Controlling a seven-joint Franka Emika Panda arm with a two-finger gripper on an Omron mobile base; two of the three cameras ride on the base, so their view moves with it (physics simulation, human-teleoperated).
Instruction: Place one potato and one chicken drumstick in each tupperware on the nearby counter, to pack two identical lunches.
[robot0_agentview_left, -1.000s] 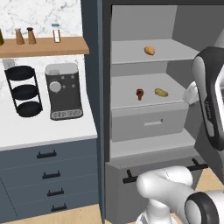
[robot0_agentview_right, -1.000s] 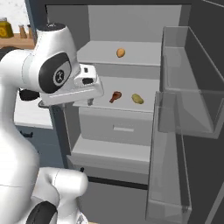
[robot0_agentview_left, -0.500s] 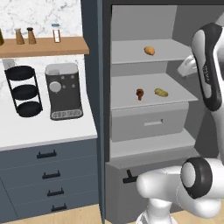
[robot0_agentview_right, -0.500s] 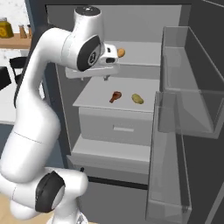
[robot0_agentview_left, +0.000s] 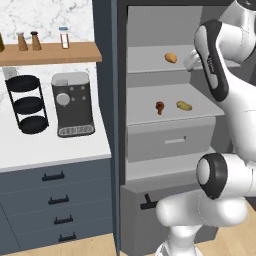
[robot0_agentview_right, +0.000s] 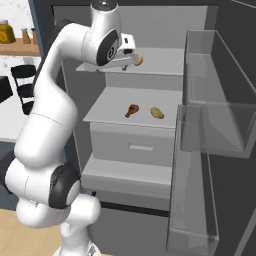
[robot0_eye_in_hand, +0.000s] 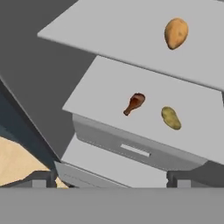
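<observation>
The fridge stands open. An orange-tan potato lies on its upper shelf; in the right base view this potato peeks out just behind my hand. One shelf down, a brown chicken drumstick lies beside a yellowish-olive potato. My gripper hangs open at the upper shelf's front edge, apart from the food, with nothing between its fingers. The white counter lies left of the fridge. The tupperware is out of view.
A dark coffee machine and a black three-tier rack stand on the counter under a wooden shelf with bottles. A grey drawer sits below the lower shelf. The fridge door with clear bins stands open at the right.
The arm has swung upward, carrying the hand from the lower shelf's height to the upper shelf's front edge. The jaws stayed open and the food has not moved.
</observation>
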